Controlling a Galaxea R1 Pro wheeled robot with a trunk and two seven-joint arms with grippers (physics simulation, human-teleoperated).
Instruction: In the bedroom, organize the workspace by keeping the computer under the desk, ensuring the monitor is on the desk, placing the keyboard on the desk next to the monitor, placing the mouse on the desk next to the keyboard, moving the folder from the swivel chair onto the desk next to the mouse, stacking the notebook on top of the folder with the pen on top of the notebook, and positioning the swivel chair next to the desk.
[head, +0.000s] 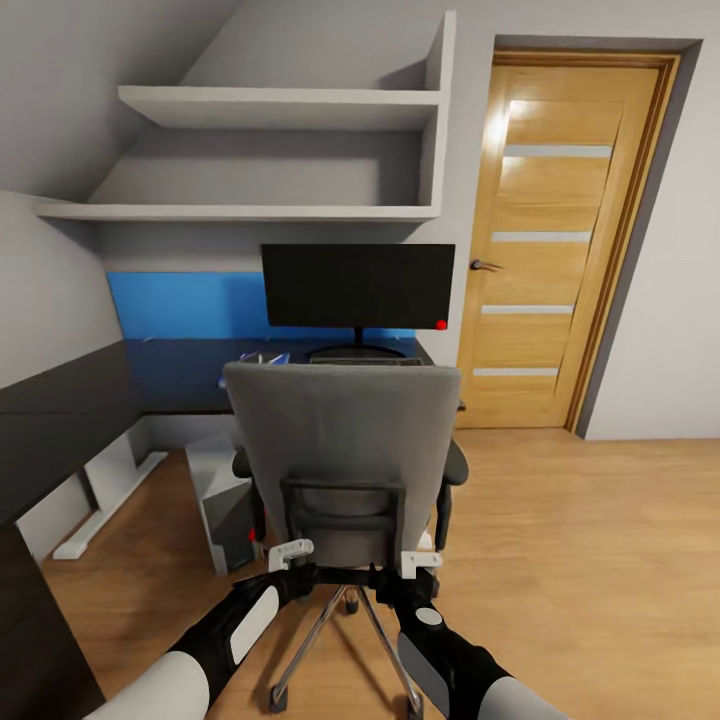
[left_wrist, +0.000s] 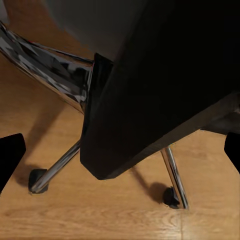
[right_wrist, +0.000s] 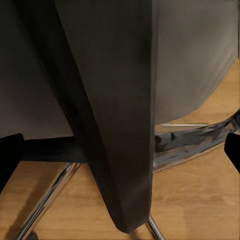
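The grey swivel chair (head: 340, 450) stands with its back to me, in front of the black desk (head: 180, 385). Behind it the monitor (head: 358, 285) stands on the desk, with the keyboard (head: 365, 359) a thin strip at its foot. The computer (head: 226, 505) sits on the floor under the desk edge, left of the chair. My left gripper (head: 291, 556) and right gripper (head: 420, 561) are low at the chair's back, both open, fingers (left_wrist: 10, 155) (right_wrist: 7, 155) wide on either side of the chair's black frame (left_wrist: 150, 90) (right_wrist: 120, 100). The seat, folder, notebook, pen and mouse are hidden.
The chrome star base (head: 335, 625) and its casters (left_wrist: 36, 178) spread over the wood floor between my arms. White wall shelves (head: 270, 160) hang above the desk. An oak door (head: 560, 240) is shut at the right, with open floor in front of it.
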